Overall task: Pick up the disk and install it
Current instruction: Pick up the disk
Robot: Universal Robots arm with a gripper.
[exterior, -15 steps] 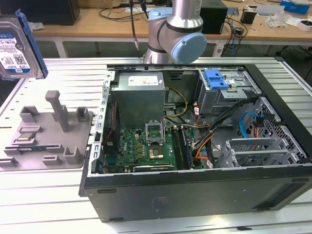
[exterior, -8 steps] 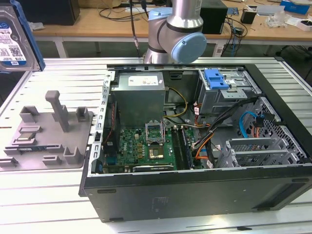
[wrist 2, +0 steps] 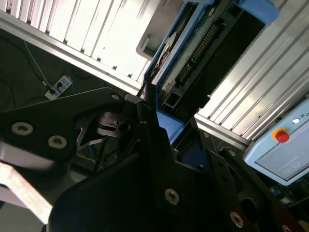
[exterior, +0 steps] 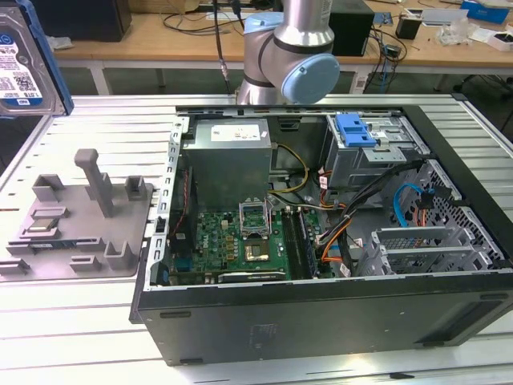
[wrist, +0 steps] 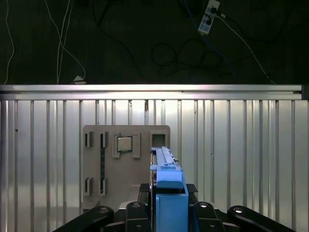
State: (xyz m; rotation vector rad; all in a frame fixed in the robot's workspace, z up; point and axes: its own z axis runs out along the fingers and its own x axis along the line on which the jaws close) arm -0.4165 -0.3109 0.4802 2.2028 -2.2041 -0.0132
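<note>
As disk (wrist: 169,193) hangs over grey fixture (wrist: 126,176), fingers (wrist: 202,211) grip both sides.

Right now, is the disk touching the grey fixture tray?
Apart. In the exterior view the disk hangs above the grey fixture tray, with bare table showing between them.

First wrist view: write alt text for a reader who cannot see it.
The gripper holds the blue-railed disk edge-on over a grey fixture plate on a ribbed metal table. Cables lie on the dark floor beyond.
</note>
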